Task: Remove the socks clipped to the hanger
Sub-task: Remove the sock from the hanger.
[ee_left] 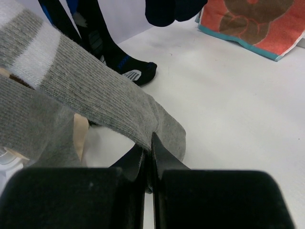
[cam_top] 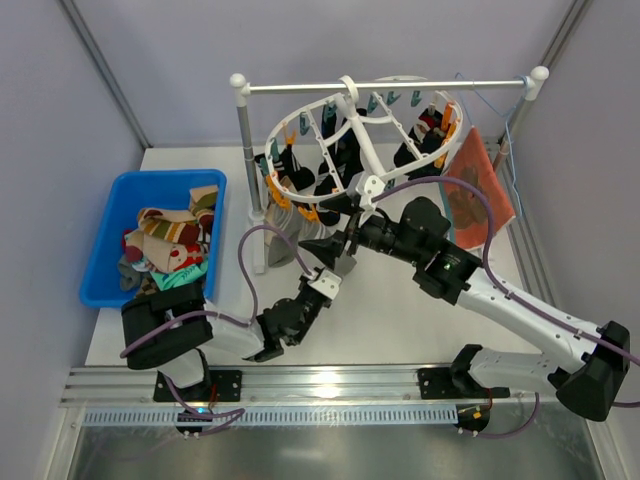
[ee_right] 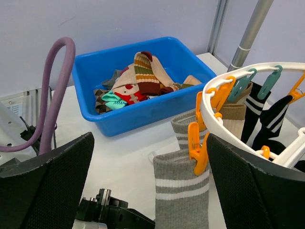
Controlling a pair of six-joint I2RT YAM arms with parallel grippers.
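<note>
The left fingers [ee_left: 162,155] are pressed fully together on the foot of a grey sock [ee_left: 95,95]. The toe sticks out past them, and the sock slants up and away toward the hanger [ee_right: 209,112]. The right fingers [ee_right: 52,181] are spread as wide as they go and hold nothing. They stand to either side of the hanger's near rim, where an orange clip [ee_right: 198,148] bites the cuff of a striped sock [ee_right: 181,191]. This is probably the same sock the left side has, though the pictures do not settle it. The step in hand looks like freeing this sock from its clip. A sharp tug could still slip off the toe, so a slow pull along the sock's length, down and away from the hanger, seems safer than a sideways one. Closing the right fingers on the rim beside the clip first should stop the hanger swinging on its rail [cam_top: 390,87]. They should stay off the cuff itself, which would trap it. Dark socks [cam_top: 330,175] hang from clips further round the hanger. To the left of the hanger, a blue bin [ee_right: 143,114] on the tabletop [ee_left: 228,109] holds loose socks and is the likely drop point.
</note>
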